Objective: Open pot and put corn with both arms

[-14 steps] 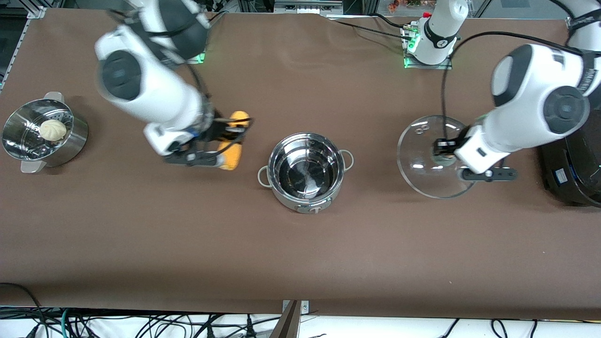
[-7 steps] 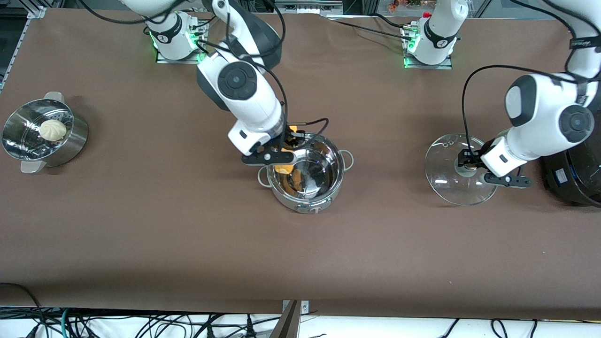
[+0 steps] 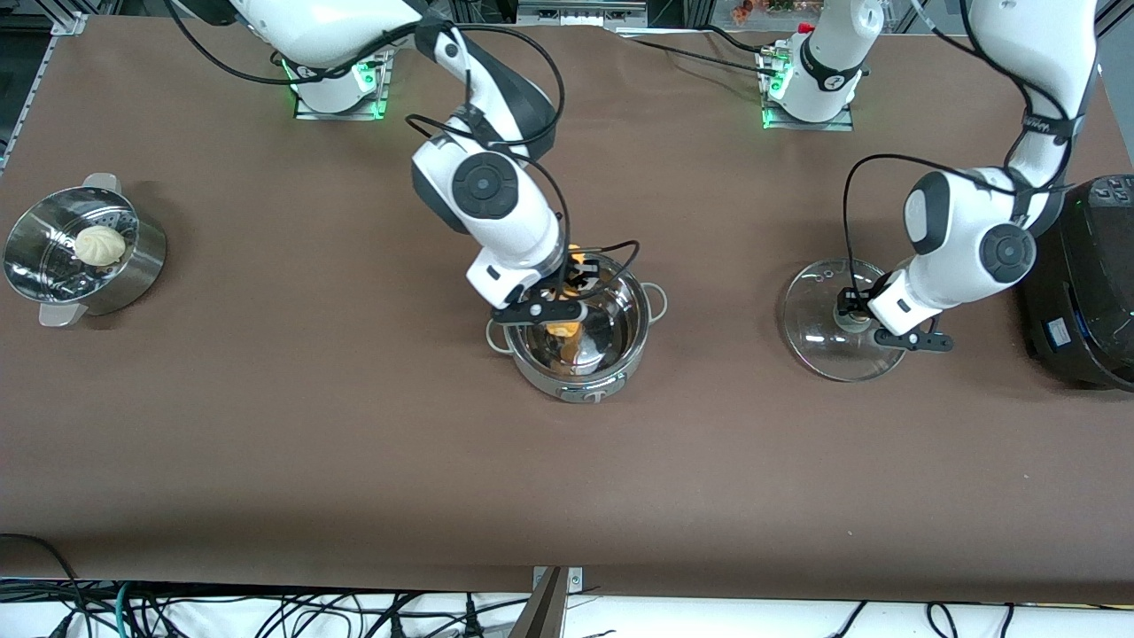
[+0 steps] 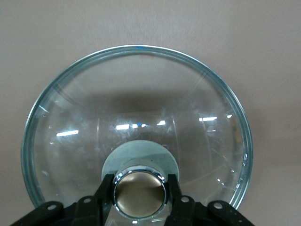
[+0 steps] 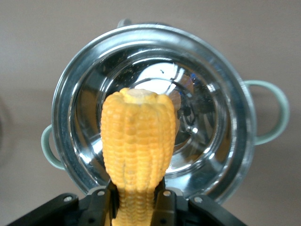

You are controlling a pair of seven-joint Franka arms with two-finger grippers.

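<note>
Since a second ago the right gripper (image 3: 567, 297) has carried the corn (image 3: 563, 328) from high above the counter (image 3: 354, 425) beside the pot (image 3: 580, 323) to a spot over the pot's open mouth, and the left gripper (image 3: 855, 312) has brought the lid (image 3: 828, 321) down toward the counter.

The right arm is reaching in from its base and hanging over the pot. Its jaws are pinching the corn near one end, and in the right wrist view the cob (image 5: 136, 141) is pointing down toward the shiny bottom of the pot (image 5: 225, 84), with the gripper (image 5: 136, 200) clamped on either side of it. The corn is sitting over the part of the pot toward the right arm's end of the counter. The pot is standing uncovered near the middle of the counter.

The left gripper is holding the glass lid by its knob (image 4: 139, 193), its jaws pressed against the knob's two sides, as the left wrist view shows at the gripper (image 4: 139, 200). The lid (image 4: 136, 94) is lying dome up, on or just over the counter, well apart from the pot, between it and the black cooker (image 3: 1085, 292).

At the right arm's end of the counter a steamer pot (image 3: 106, 283) is holding a pale bun (image 3: 99, 245).
</note>
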